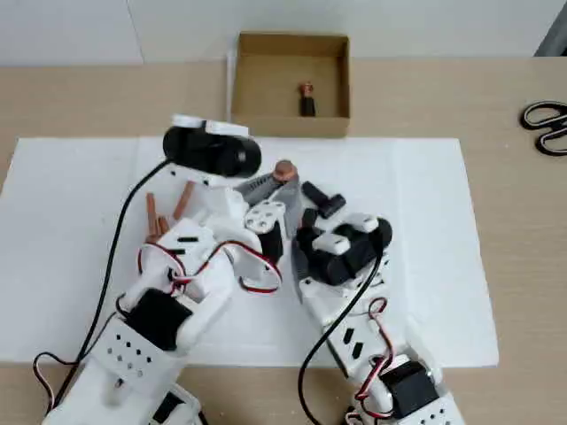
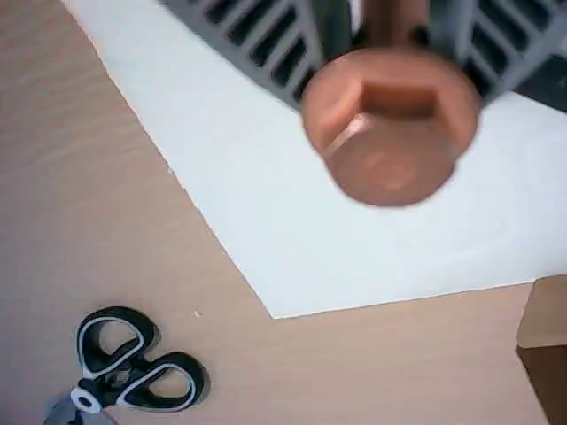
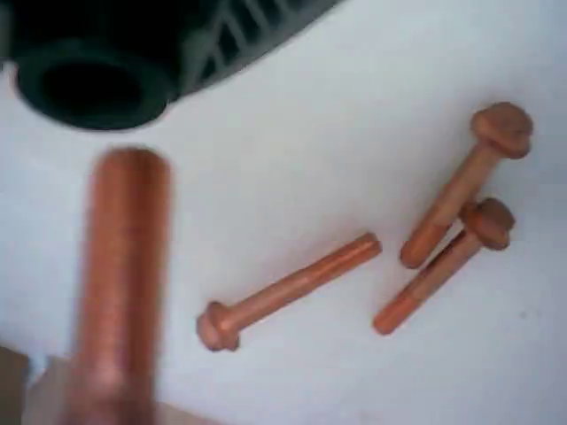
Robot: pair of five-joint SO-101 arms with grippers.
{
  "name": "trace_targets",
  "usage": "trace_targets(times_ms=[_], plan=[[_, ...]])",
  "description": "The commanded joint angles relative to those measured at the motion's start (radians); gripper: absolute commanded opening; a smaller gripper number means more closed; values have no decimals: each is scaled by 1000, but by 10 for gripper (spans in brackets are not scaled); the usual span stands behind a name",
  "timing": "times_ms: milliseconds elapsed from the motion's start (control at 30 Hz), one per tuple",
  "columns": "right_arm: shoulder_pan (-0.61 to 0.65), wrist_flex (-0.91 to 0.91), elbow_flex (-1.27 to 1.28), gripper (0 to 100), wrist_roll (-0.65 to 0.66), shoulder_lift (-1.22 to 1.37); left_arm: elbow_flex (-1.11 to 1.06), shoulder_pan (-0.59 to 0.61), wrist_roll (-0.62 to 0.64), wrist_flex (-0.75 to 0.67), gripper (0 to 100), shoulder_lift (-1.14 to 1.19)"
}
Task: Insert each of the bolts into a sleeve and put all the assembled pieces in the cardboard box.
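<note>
Left tool (image 1: pixel 280 182) grips bolt (image 2: pixel 387 124); right tool (image 1: pixel 308 221) holds sleeve (image 3: pixel 89 84)

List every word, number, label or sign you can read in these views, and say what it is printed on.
No readable text in any view. The cardboard box, the white sheet, the loose bolts and the scissors show no print that can be made out.

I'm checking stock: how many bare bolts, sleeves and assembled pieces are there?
Bare bolts: 4, three loose, one in the left gripper
Sleeves: 1, in the right gripper
Assembled pieces: 1, in the box
Total: 6
</note>
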State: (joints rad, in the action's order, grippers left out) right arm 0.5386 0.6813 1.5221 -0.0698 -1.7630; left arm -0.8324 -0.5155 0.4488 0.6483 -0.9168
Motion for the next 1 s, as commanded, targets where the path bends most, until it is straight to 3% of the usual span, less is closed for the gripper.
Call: trace_targets(times_ms=[0,767,967], plan=[[7,-27,-8,46,-9,-15,-4,-6,5,-43,6,-31],[7,-27,-8,46,-9,-15,-71,-43,5,-40,6,-26],[7,-27,-8,46,-9,-15,-91,-81,5,43,6,-25]])
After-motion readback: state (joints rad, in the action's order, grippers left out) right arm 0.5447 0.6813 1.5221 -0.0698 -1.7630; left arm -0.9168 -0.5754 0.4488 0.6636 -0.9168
